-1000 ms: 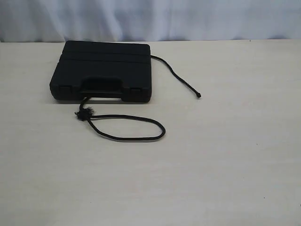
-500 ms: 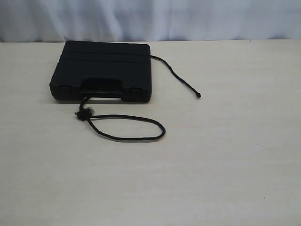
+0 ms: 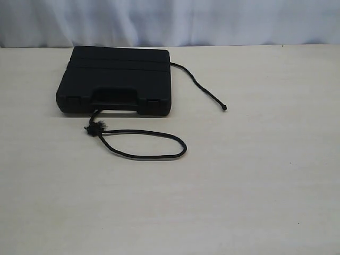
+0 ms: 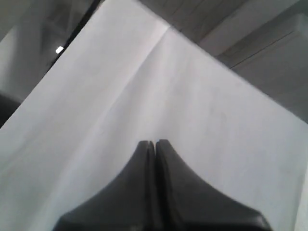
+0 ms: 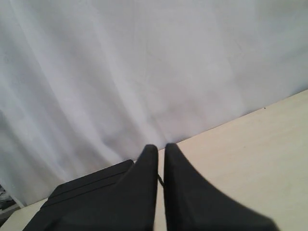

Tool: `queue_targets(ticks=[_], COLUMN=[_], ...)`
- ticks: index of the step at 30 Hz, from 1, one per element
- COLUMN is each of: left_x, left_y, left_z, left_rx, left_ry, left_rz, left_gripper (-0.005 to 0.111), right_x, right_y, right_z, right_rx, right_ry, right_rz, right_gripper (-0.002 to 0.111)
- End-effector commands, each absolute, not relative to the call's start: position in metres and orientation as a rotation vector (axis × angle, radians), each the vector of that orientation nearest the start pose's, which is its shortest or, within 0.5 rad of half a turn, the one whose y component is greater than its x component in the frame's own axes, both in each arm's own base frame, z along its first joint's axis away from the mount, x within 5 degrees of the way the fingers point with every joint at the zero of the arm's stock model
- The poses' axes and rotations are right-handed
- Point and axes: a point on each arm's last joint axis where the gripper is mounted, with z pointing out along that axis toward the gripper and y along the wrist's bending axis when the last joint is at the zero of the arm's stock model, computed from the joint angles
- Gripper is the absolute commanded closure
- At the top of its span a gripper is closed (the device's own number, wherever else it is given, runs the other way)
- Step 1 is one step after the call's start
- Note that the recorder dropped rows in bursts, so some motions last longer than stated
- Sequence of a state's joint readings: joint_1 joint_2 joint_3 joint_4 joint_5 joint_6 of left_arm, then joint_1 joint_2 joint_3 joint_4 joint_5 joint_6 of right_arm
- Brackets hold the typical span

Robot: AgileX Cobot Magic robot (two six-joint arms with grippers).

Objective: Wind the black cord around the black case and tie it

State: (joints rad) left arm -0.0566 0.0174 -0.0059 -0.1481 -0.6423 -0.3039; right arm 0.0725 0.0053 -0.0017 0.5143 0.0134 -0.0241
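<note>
The black case lies flat at the back left of the table, handle side facing the front. The black cord comes out from under the handle, has a frayed knot, and makes a loop on the table in front. Its other end runs out from the case's back right corner to a small tip. Neither gripper shows in the exterior view. My left gripper is shut and empty, facing white cloth. My right gripper is shut and empty, high above the table; the case and a bit of cord show beyond it.
The pale wooden table stretches wide to the front and right of the case. A white curtain hangs along the table's back edge. The left wrist view shows only white cloth and a dim room behind it.
</note>
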Motion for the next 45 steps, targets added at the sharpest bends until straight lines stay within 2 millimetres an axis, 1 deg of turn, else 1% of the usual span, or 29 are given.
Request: queue_targets(ticks=[1, 4, 6, 7, 8, 9, 10, 11, 12, 13, 14, 15, 16, 17, 19, 20, 21, 23, 24, 25, 28, 30, 32, 34, 39, 41, 43, 45], left_x=[0.04, 0.07, 0.1, 0.115, 0.135, 0.156, 0.178, 0.195, 0.215, 0.233, 0.249, 0.263, 0.276, 0.286, 0.31, 0.317, 0.325, 0.336, 0.338, 0.342, 0.35, 0.355, 0.36, 0.367, 0.385, 0.391, 0.395, 0.399], left_y=[-0.005, -0.01, -0.02, -0.026, -0.03, -0.032, -0.031, -0.029, -0.025, -0.022, -0.022, -0.026, -0.032, -0.038, -0.052, -0.056, -0.062, -0.075, -0.082, -0.088, -0.104, -0.11, -0.111, -0.111, -0.114, -0.115, -0.115, -0.114], left_z=[0.308, 0.345, 0.368, 0.374, 0.382, 0.388, 0.39, 0.391, 0.39, 0.386, 0.38, 0.371, 0.361, 0.352, 0.332, 0.323, 0.313, 0.293, 0.286, 0.278, 0.251, 0.233, 0.222, 0.213, 0.198, 0.189, 0.18, 0.172], left_rx=[-0.081, -0.053, 0.071, 0.169, 0.259, 0.312, 0.314, 0.282, 0.216, 0.159, 0.164, 0.226, 0.325, 0.405, 0.572, 0.622, 0.727, 0.974, 1.128, 1.21, 1.395, 1.505, 1.537, 1.552, 1.485, 1.472, 1.485, 1.51], left_ry=[0.737, 0.809, 0.891, 0.972, 1.086, 1.222, 1.364, 1.473, 1.591, 1.68, 1.743, 1.808, 1.87, 1.923, 2.087, 2.192, 2.297, 2.476, 2.53, 2.551, 2.521, 2.492, 2.483, 2.453, 2.365, 2.354, 2.342, 2.331], left_rz=[-0.411, -0.393, -0.333, -0.268, -0.189, -0.126, -0.084, -0.044, 0.035, 0.134, 0.223, 0.326, 0.406, 0.447, 0.486, 0.47, 0.448, 0.333, 0.23, 0.157, -0.041, -0.104, -0.1, -0.057, 0.021, 0.032, 0.059, 0.093], left_gripper=[0.107, 0.107, 0.107, 0.107, 0.107, 0.107, 0.107, 0.107, 0.107, 0.107, 0.107, 0.107, 0.107, 0.107, 0.107, 0.107, 0.107, 0.107, 0.107, 0.107, 0.107, 0.107, 0.105, 0.099, 0.074, 0.067, 0.065, 0.065], right_x=[0.056, 0.056, 0.056, 0.056, 0.056, 0.056, 0.056, 0.056, 0.056, 0.056, 0.056, 0.056, 0.056, 0.056, 0.056, 0.056, 0.056, 0.056, 0.056, 0.056, 0.056, 0.056, 0.056, 0.056, 0.056, 0.056, 0.056, 0.056], right_y=[0.004, 0.002, 0.002, 0.002, 0.003, 0.003, 0.003, 0.003, 0.003, 0.003, 0.003, 0.003, 0.003, 0.003, 0.003, 0.003, 0.003, 0.003, 0.003, 0.003, 0.003, 0.004, 0.004, 0.005, 0.006, 0.006, 0.006, 0.006], right_z=[0.214, 0.217, 0.218, 0.217, 0.216, 0.215, 0.215, 0.215, 0.215, 0.215, 0.215, 0.215, 0.215, 0.215, 0.215, 0.215, 0.215, 0.215, 0.215, 0.215, 0.214, 0.214, 0.214, 0.212, 0.211, 0.211, 0.211, 0.211], right_rx=[0.365, 0.389, 0.389, 0.392, 0.402, 0.411, 0.423, 0.426, 0.426, 0.426, 0.426, 0.426, 0.426, 0.426, 0.427, 0.427, 0.427, 0.426, 0.423, 0.419, 0.416, 0.415, 0.415, 0.41, 0.408, 0.408, 0.405, 0.394], right_ry=[1.449, 1.406, 1.403, 1.411, 1.421, 1.43, 1.434, 1.433, 1.433, 1.433, 1.433, 1.433, 1.433, 1.433, 1.431, 1.429, 1.427, 1.425, 1.426, 1.43, 1.436, 1.443, 1.445, 1.471, 1.482, 1.482, 1.482, 1.484], right_rz=[0.508, 0.518, 0.518, 0.524, 0.539, 0.553, 0.568, 0.571, 0.571, 0.571, 0.571, 0.571, 0.571, 0.571, 0.571, 0.57, 0.57, 0.568, 0.564, 0.562, 0.561, 0.563, 0.563, 0.57, 0.572, 0.572, 0.57, 0.559], right_gripper=[0.104, 0.104, 0.104, 0.104, 0.104, 0.104, 0.104, 0.104, 0.104, 0.104, 0.104, 0.104, 0.104, 0.104, 0.104, 0.104, 0.104, 0.104, 0.104, 0.104, 0.104, 0.104, 0.104, 0.104, 0.104, 0.104, 0.104, 0.104])
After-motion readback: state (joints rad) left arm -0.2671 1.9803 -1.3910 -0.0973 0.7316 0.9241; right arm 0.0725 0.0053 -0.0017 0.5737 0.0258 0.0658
